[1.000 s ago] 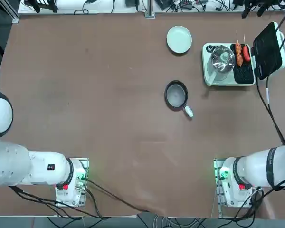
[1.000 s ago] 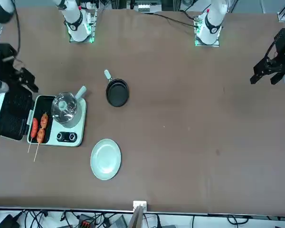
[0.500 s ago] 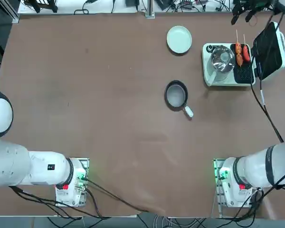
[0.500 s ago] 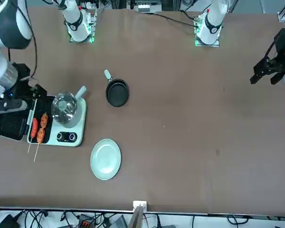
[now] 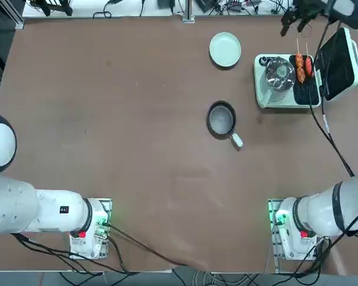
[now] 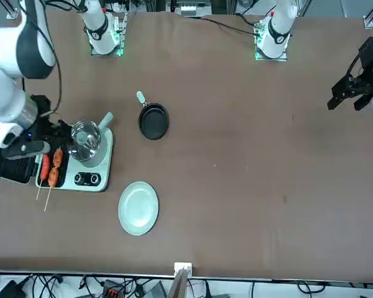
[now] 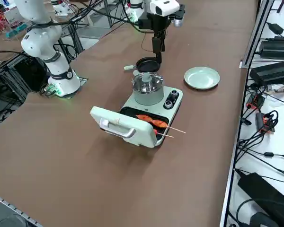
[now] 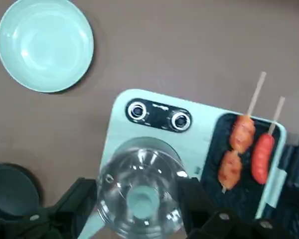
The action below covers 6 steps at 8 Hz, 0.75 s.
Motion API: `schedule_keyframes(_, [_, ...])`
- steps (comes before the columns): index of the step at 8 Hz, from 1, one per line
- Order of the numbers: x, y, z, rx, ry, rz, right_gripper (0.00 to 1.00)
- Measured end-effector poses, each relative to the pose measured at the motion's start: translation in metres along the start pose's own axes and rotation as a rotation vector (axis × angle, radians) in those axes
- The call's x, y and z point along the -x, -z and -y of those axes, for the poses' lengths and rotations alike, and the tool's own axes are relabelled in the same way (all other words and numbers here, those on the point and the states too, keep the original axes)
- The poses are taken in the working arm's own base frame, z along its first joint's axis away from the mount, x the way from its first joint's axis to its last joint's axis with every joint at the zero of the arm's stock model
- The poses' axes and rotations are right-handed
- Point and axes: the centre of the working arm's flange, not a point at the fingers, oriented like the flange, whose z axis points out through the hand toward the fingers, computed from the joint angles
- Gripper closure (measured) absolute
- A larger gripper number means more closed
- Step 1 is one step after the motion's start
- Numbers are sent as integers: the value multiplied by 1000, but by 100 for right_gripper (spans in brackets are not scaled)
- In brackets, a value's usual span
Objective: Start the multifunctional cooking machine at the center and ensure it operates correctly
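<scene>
Two dark fingers of the robot's right claw (image 8: 137, 191) stand wide apart in the wrist view, with nothing gripped between them. Seen beyond and between them is the round clear glass lid (image 8: 142, 199) of a steel pot, which sits on the cooking machine (image 5: 260, 89), a pale mint-green rectangular appliance. The claw hangs in the air over the brown counter (image 5: 137, 119), apart from the machine. From overhead, the claw appears at the upper right of the frame, just above the machine's image; in the front view, it overlaps the machine at the left of the frame; in the right side view, it shows above the pot, toward the top centre.

Beside the pot lies a black grill plate (image 8: 219, 172), carrying a wooden skewer of orange-brown meat pieces (image 8: 242, 134) and a stick with one red sausage (image 8: 261, 158). A black panel with two round silver-ringed knobs (image 8: 158, 115) is set into the machine's body. Its black-lined hinged lid (image 5: 340, 65) stands open, at the upper right of the overhead frame.

Left of the machine there, a round pale green plate (image 5: 225, 49) lies near the top, and a small dark frying pan with a white handle (image 5: 221, 120) lies below the plate.
</scene>
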Motion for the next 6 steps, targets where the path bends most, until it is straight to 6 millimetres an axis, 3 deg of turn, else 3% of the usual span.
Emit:
schedule_keyframes(3, [-20,-48,30,1,104,-9,1])
schedule_keyframes(6, [-34,-96,30,10,188,-4,1])
